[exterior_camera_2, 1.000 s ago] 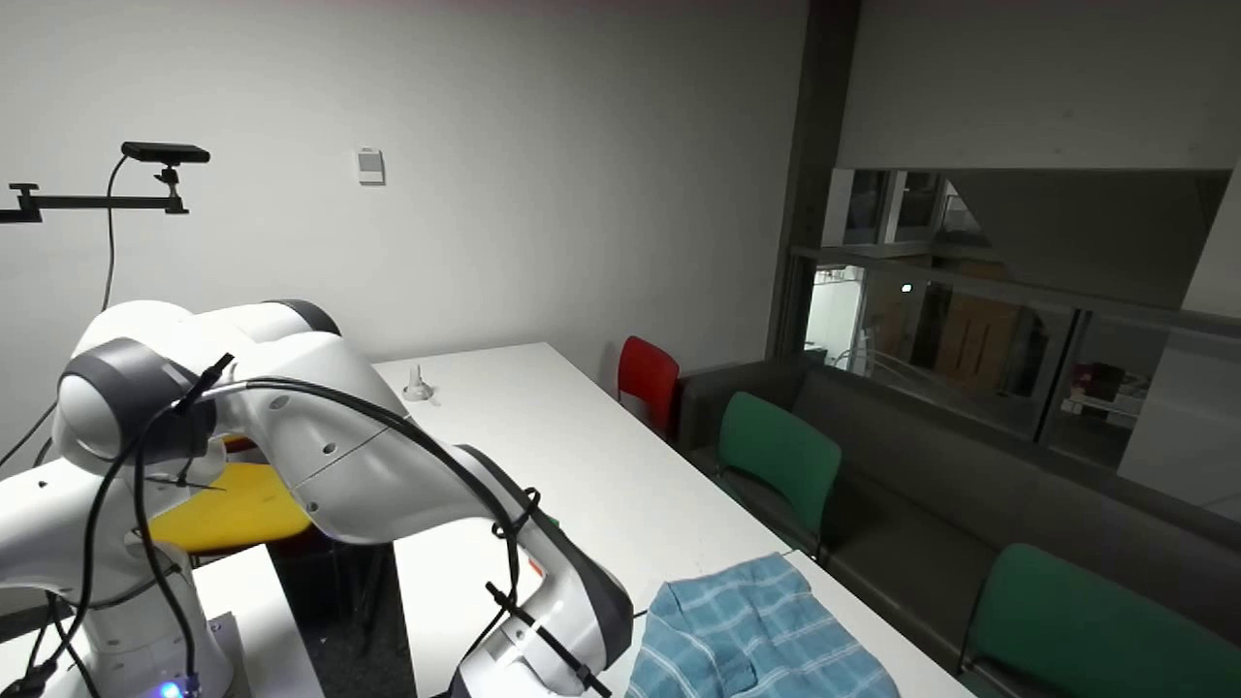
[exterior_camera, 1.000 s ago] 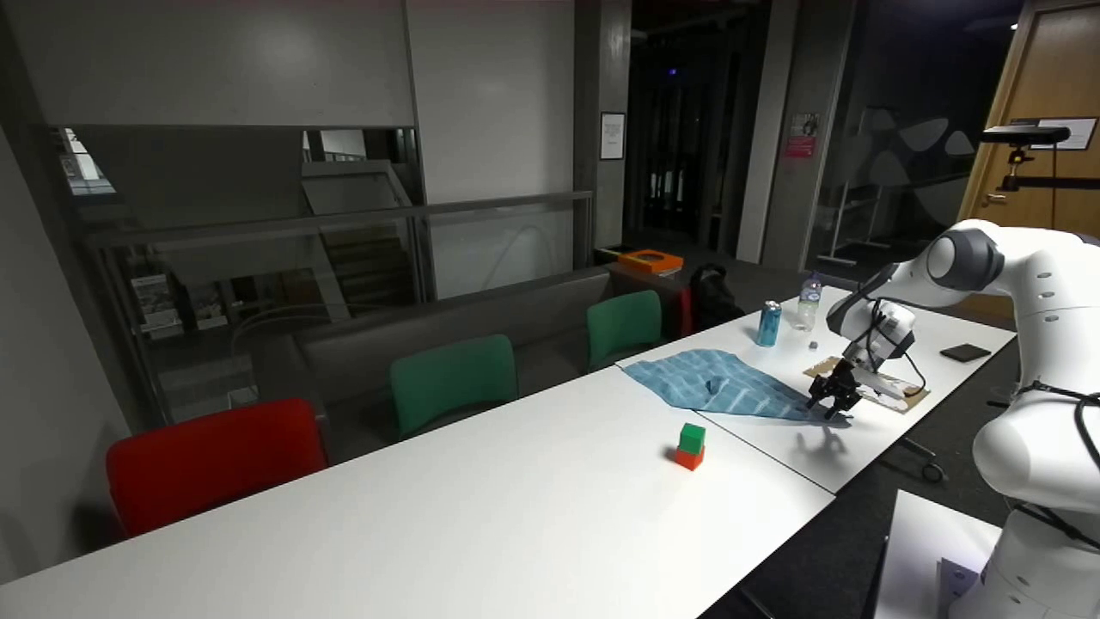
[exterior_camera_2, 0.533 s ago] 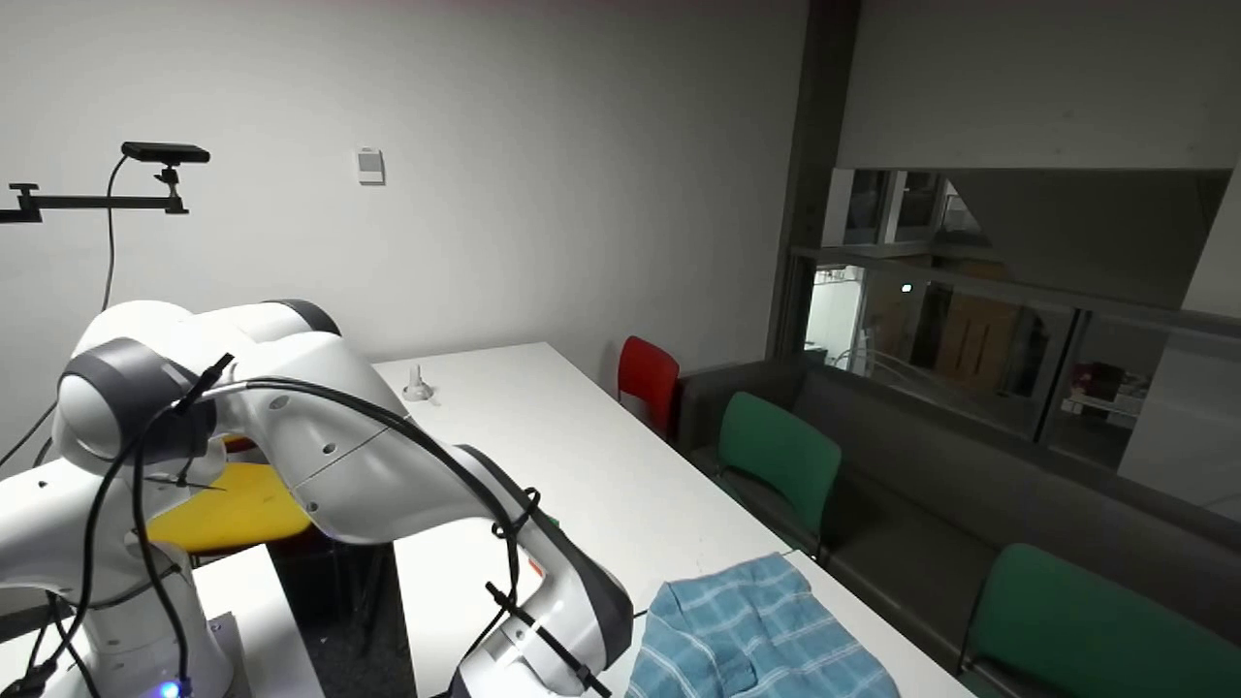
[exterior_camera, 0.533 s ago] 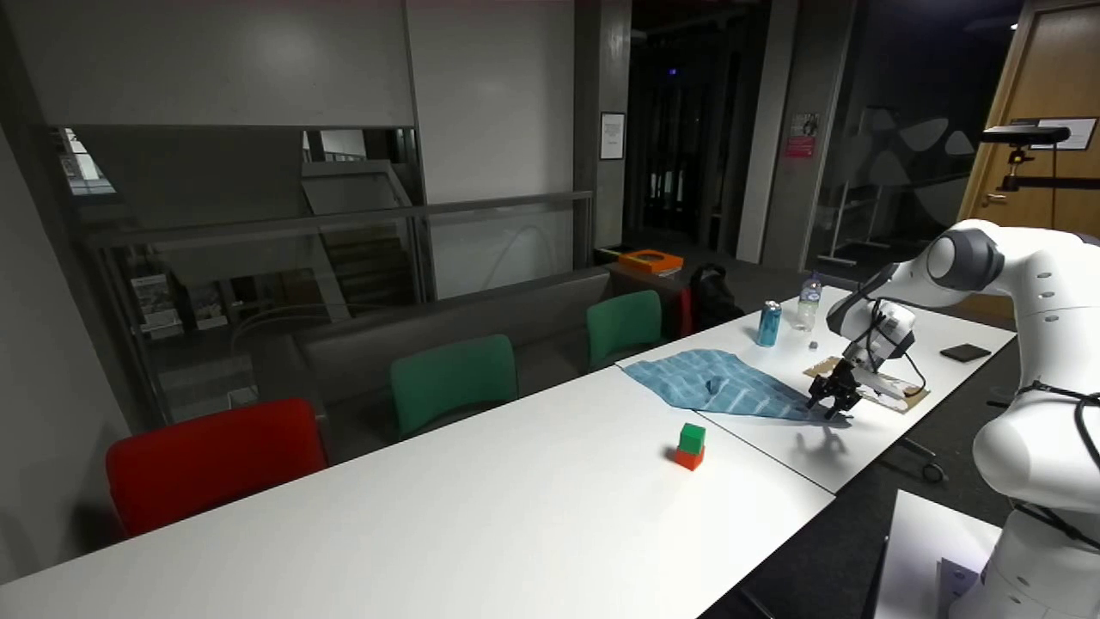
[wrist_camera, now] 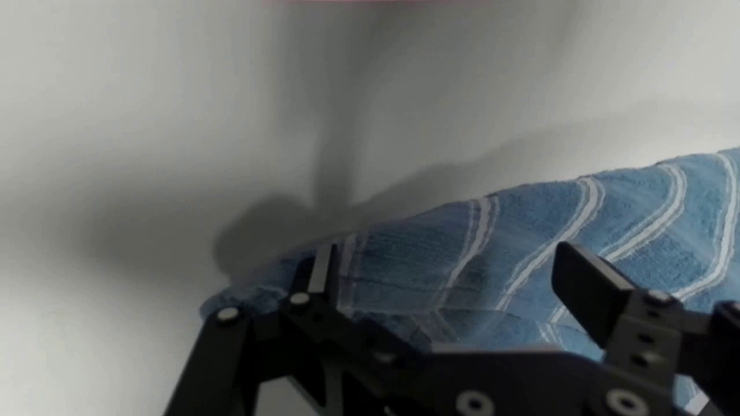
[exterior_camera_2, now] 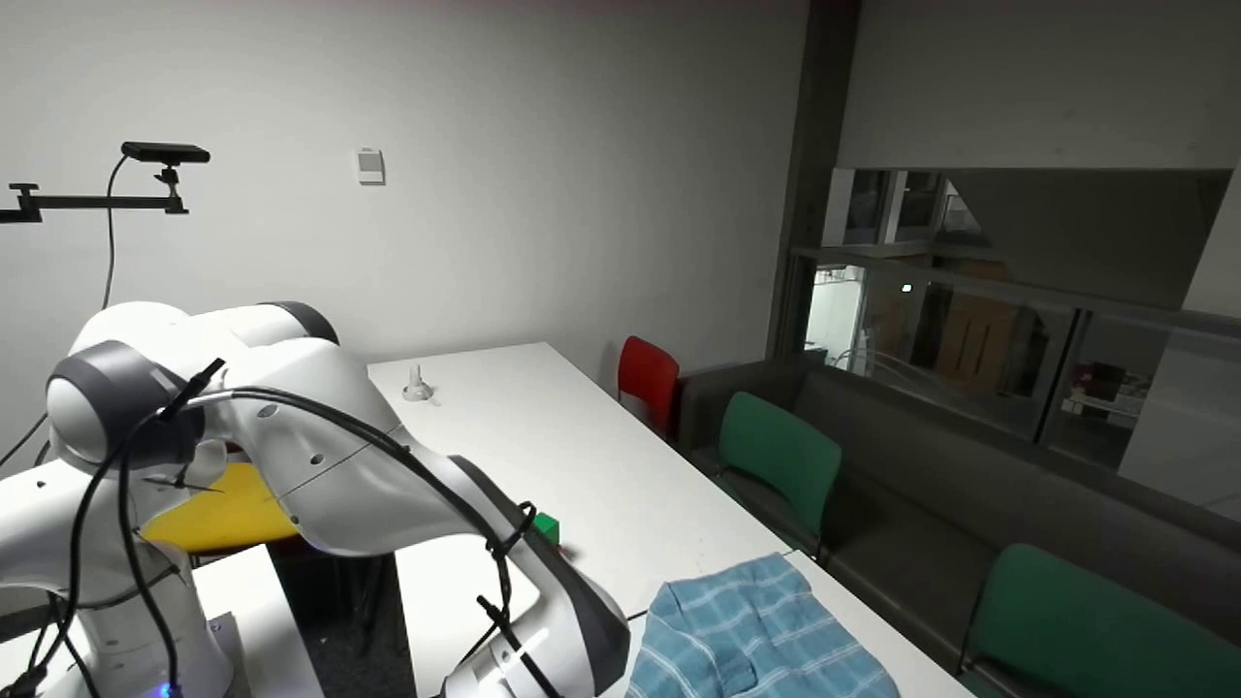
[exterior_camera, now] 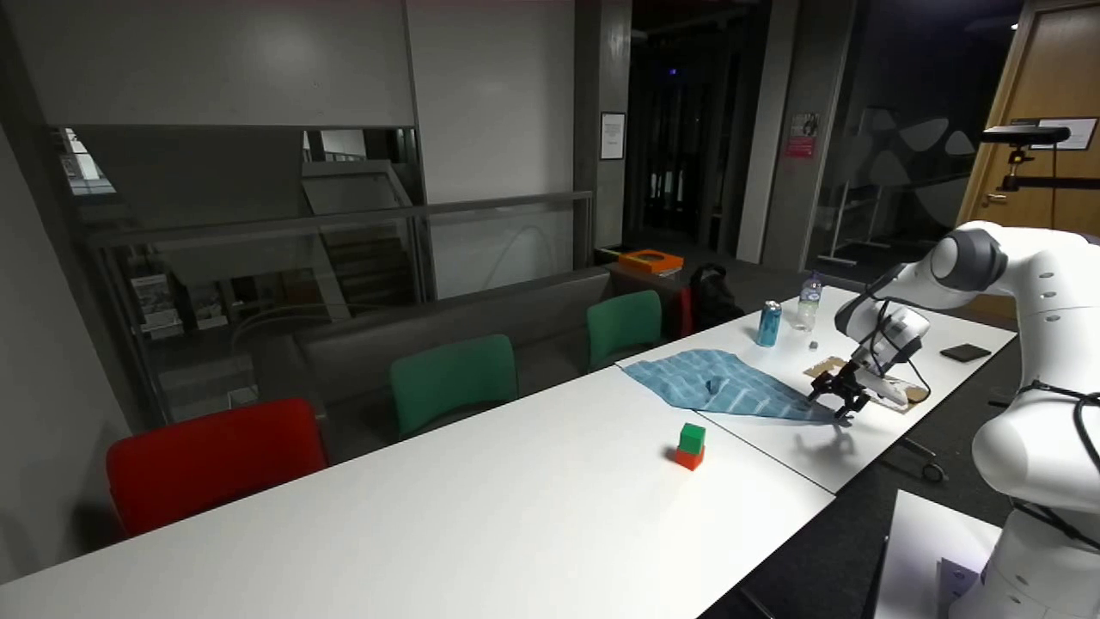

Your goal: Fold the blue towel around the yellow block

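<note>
Although it is wrinkled, the light-blue, white-striped towel [exterior_camera: 746,393] is spread over the white surface [exterior_camera: 778,440] and can be seen in both exterior views, tapered to a narrow end on the side nearest the Panda arm [exterior_camera: 1053,301]. A small raised fold [exterior_camera: 718,384] is formed near the towel's middle; whether anything is covered by it cannot be told. By one edge of the towel, a seam [exterior_camera: 760,450] in the surface is partly overlapped. Over the towel's narrow end, the tool [wrist_camera: 445,254] is held with its fingers [wrist_camera: 584,289] spread wide, and striped cloth is shown in the gap between them in the wrist view; whether the towel is touched cannot be told. Just past that end, a brown sheet [exterior_camera: 822,367] is partly hidden by the arm. Across the seam from most of the towel, a green-and-red block [exterior_camera: 691,447] is set with its green part uppermost. On the towel's opposite side, a blue drinks can [exterior_camera: 768,325], a clear plastic bottle [exterior_camera: 808,305] and a grey object [exterior_camera: 813,346], too small to be named, are grouped. Farther from the towel than the brown sheet, a flat black item [exterior_camera: 964,352] is laid. Beside the surface, near the towel, green chairs [exterior_camera: 454,378] are lined up before a dark sofa [exterior_camera_2: 950,475].
</note>
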{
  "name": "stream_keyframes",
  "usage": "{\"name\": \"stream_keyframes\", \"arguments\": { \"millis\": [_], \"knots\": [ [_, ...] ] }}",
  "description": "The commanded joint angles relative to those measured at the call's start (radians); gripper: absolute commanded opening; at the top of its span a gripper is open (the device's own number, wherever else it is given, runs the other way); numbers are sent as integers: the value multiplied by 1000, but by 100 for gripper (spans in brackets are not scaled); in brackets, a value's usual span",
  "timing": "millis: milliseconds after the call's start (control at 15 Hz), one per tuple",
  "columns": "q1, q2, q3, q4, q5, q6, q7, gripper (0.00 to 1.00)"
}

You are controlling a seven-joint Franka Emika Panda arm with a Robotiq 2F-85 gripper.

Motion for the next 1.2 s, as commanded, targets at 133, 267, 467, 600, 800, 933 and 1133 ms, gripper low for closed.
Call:
{"name": "stream_keyframes", "arguments": {
  "millis": [133, 267, 467, 600, 800, 933, 1133],
  "knots": [
    [-48, 0, -7, -12, 113, 22, -90, 100],
    [-54, 5, -14, -4, 123, 12, -88, 100],
    [-51, 5, -26, -8, 131, 16, -78, 100],
    [-48, 3, -32, -13, 132, 22, -73, 100],
    [-46, -1, -37, -20, 146, 37, -75, 100],
    [-43, -2, -40, -20, 154, 43, -67, 100],
    [-38, -7, -45, -33, 194, 92, -53, 100]
  ]
}}
